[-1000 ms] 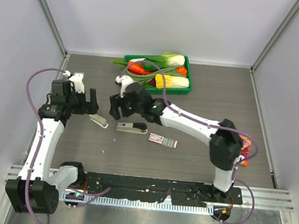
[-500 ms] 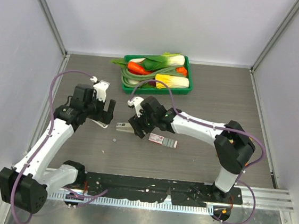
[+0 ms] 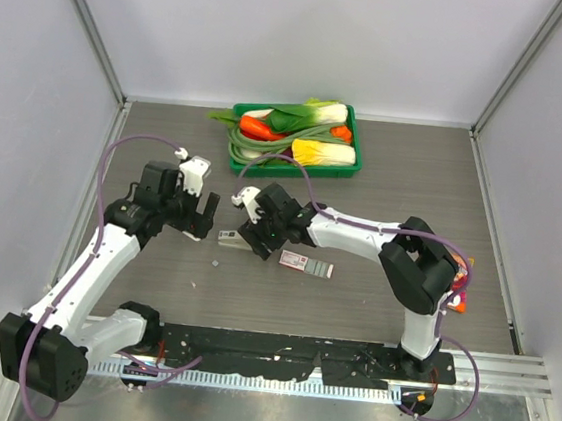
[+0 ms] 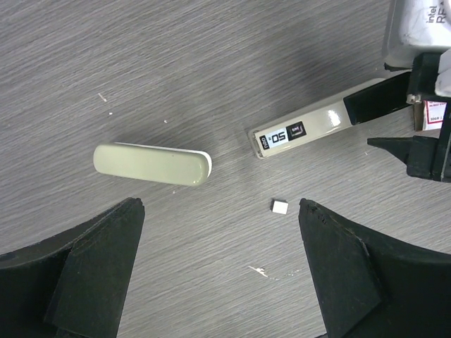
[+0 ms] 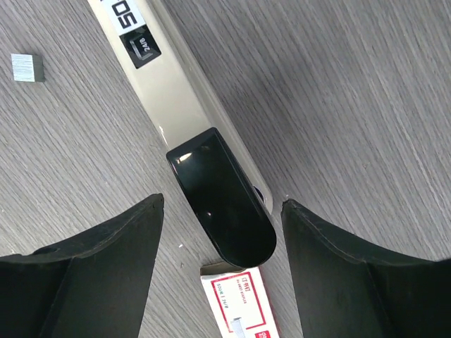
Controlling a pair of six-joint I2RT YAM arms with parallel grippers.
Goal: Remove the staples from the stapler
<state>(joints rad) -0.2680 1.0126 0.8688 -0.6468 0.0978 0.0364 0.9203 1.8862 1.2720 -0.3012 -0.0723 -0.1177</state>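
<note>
Your right gripper point(image 5: 222, 204), jaws apart, straddles the black end of the stapler point(image 5: 165, 88). Your left gripper point(image 4: 220, 205) hovers, spread wider. A few staples point(image 4: 280, 205) lie outside; any remainder is hidden.

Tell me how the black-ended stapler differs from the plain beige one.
The stapler has a beige body, a black end and a label reading 50; the beige stapler is plain and unmarked. The stapler's front is squared; the beige stapler's ends are rounded. The open right gripper straddles the stapler, not the beige stapler. Both lie flat on the table, apart.
</note>
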